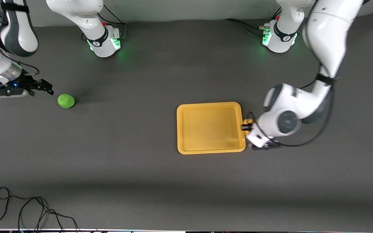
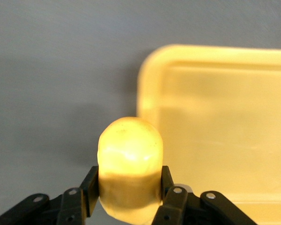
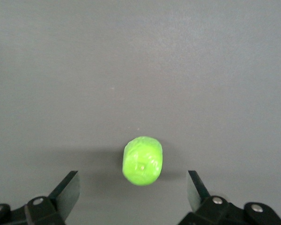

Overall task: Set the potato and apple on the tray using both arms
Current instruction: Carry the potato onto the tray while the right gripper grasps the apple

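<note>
A dark grey tabletop [image 1: 160, 181] holds a flat yellow-orange tray [image 1: 210, 147] with rounded corners and a low rim, lying toward the left arm's end. The left end effector [image 1: 247, 127] sits just beside the tray's short edge, on the side toward the left arm's end of the tabletop. Its two black fingers [image 2: 90, 185] are clamped on the potato [image 2: 129, 176], a smooth yellow-orange oval lump; the tray's rounded corner [image 2: 152, 63] shows close by in the left wrist view. The apple [image 1: 66, 101], a small bright-green ball, rests on the tabletop well apart from the tray, toward the right arm's end. The right end effector [image 1: 45, 86] hangs well above the apple, not touching it. Its fingers [image 3: 68, 190] are spread wide, with the apple [image 3: 142, 161] showing ahead of the gap between them.
</note>
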